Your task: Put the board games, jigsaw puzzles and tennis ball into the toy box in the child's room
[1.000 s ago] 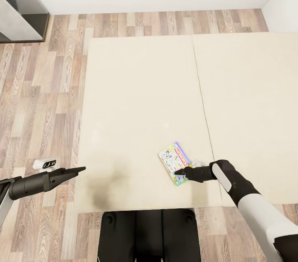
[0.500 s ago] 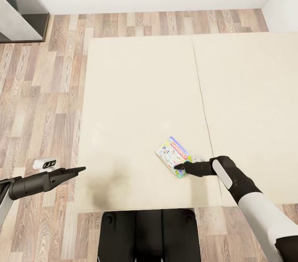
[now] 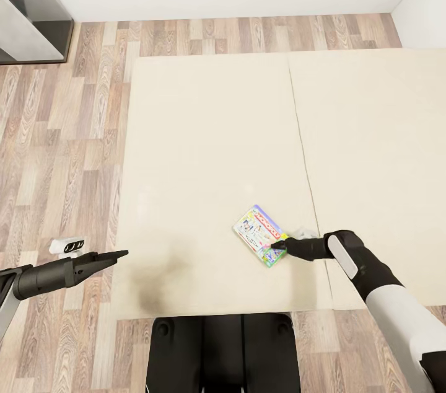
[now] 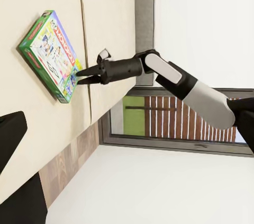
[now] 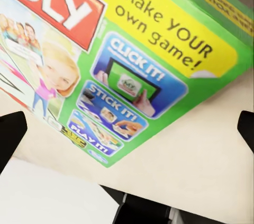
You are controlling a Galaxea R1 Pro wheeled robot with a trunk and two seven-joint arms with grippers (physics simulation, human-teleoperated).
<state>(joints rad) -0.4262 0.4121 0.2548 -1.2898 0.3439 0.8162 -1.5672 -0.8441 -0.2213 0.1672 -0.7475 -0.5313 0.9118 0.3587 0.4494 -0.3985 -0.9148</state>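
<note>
We see our right gripper [image 3: 277, 247], jaws spread and empty, nosing at the near corner of the pale green board game [image 3: 259, 235] lying flat on the bed [image 3: 204, 132], and any forward push risks sliding the box away, not clasping it

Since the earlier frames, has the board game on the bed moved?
Yes. The board game slid slightly left and up, away from the bed's seam, then stopped.

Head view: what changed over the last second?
The right gripper pulled back toward the robot's right, its open tips now at the corner of the board game. The game had slid slightly left and away, then stopped. It lies flat on the bed, ungrasped. The left gripper stayed put.
</note>
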